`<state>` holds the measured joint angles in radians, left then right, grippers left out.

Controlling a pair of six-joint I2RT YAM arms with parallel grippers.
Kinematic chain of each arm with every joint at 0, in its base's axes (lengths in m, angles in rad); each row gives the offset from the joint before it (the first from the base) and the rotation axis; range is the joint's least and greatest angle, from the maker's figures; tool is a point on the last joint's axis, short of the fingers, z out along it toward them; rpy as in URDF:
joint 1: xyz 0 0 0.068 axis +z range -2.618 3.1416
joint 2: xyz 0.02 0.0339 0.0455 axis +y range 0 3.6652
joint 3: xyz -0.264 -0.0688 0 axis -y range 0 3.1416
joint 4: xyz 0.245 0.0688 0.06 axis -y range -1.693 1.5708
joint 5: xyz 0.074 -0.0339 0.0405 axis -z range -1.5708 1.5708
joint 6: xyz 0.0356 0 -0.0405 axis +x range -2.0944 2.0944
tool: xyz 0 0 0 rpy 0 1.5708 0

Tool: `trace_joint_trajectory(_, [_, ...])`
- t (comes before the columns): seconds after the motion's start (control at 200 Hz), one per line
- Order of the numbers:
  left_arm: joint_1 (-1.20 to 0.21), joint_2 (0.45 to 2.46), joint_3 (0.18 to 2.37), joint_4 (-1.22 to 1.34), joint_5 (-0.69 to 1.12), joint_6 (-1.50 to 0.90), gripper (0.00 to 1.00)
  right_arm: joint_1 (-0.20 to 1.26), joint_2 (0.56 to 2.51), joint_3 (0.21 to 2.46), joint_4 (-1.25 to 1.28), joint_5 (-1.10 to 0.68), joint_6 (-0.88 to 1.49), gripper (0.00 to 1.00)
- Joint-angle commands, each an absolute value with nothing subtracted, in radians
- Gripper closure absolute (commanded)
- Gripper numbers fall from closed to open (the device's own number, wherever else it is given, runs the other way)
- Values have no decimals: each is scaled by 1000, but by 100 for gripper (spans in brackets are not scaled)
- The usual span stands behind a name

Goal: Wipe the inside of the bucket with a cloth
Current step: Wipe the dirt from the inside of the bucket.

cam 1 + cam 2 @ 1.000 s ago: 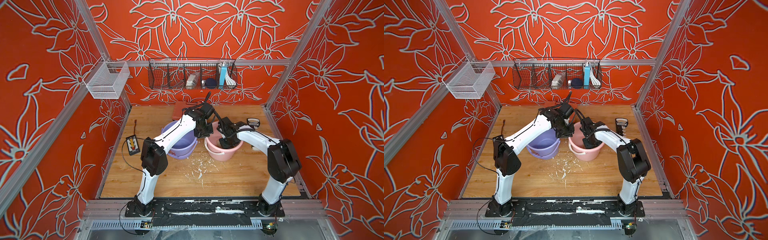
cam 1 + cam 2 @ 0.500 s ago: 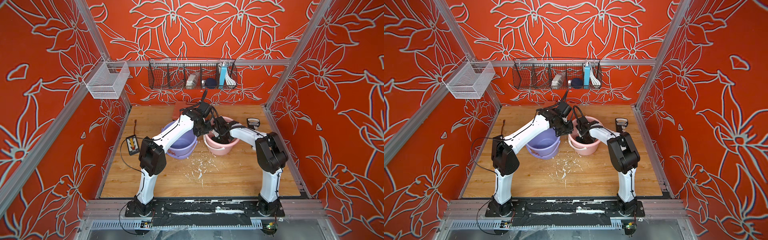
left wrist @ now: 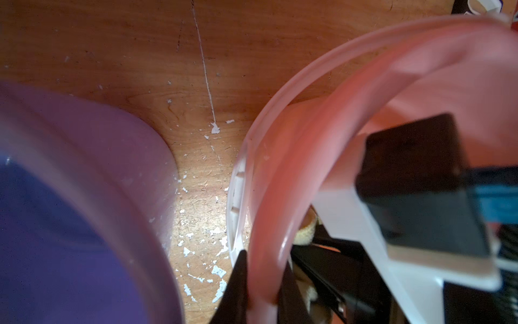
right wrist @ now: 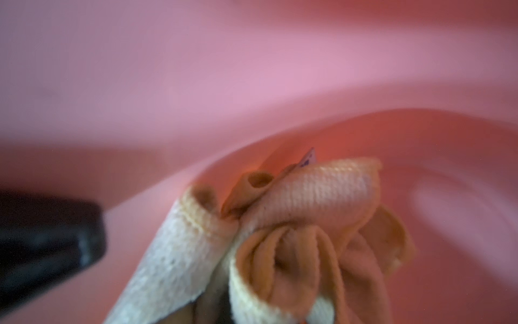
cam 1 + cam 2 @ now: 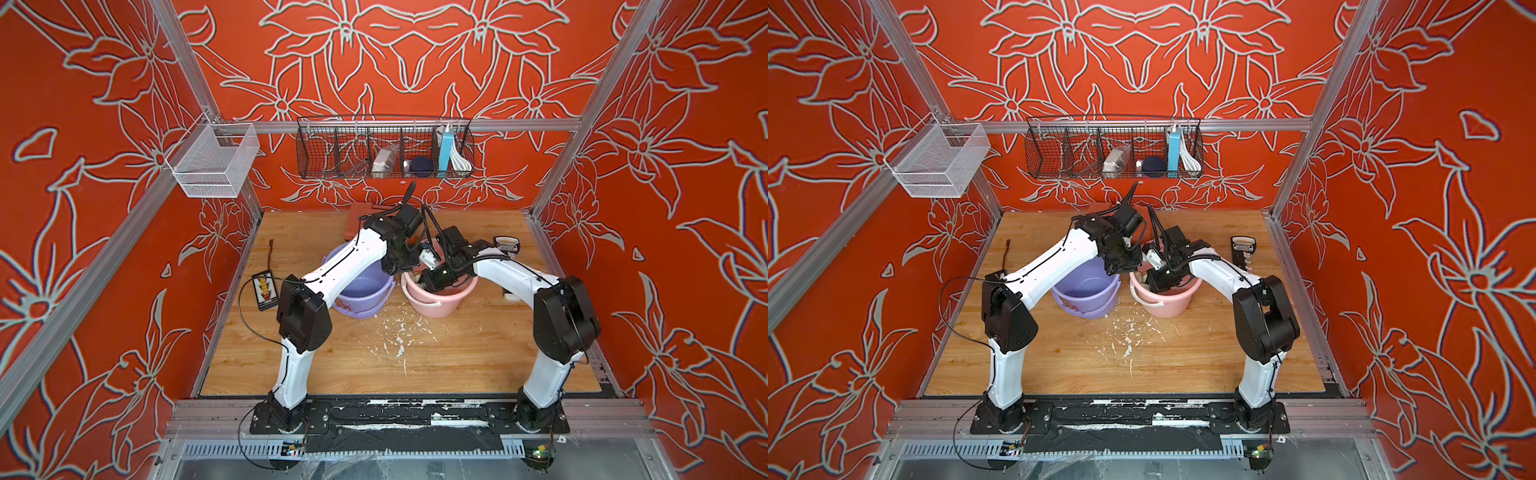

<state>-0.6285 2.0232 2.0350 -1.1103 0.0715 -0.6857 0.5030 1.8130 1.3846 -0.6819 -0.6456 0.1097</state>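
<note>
Pink bucket (image 5: 436, 305) (image 5: 1167, 305): round plastic pail with a smooth interior wall (image 4: 252, 70). Its whitish handle is folded down outside the rim (image 3: 280, 196). It stands upright at mid-worktop. The rim is clamped between the fingers of the left pincer (image 3: 263, 289).

Cloth (image 4: 308, 210): cream-beige ribbed rag with brownish stains and a stitched hem. It is bunched into loose folds and lies inside the pink bucket, low against the wall. The closed right pincer (image 5: 428, 282) grips it. A cream corner shows under the rim (image 3: 304, 234).
</note>
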Motion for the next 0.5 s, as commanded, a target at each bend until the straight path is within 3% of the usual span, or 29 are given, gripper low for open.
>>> trace_joint_trajectory(0.0, [-648,2031,2089,-1170,38,-647,100,521,1848,1480,-685,-518,114,100])
trace_joint_trajectory(0.19, [-676,2020,2117,-1225,-14,-646,100,518,1837,1562,-619,-252,200,100])
trace_joint_trajectory(0.495, [-738,2072,2178,-1289,-87,-672,100,518,1806,1593,-512,-141,233,100])
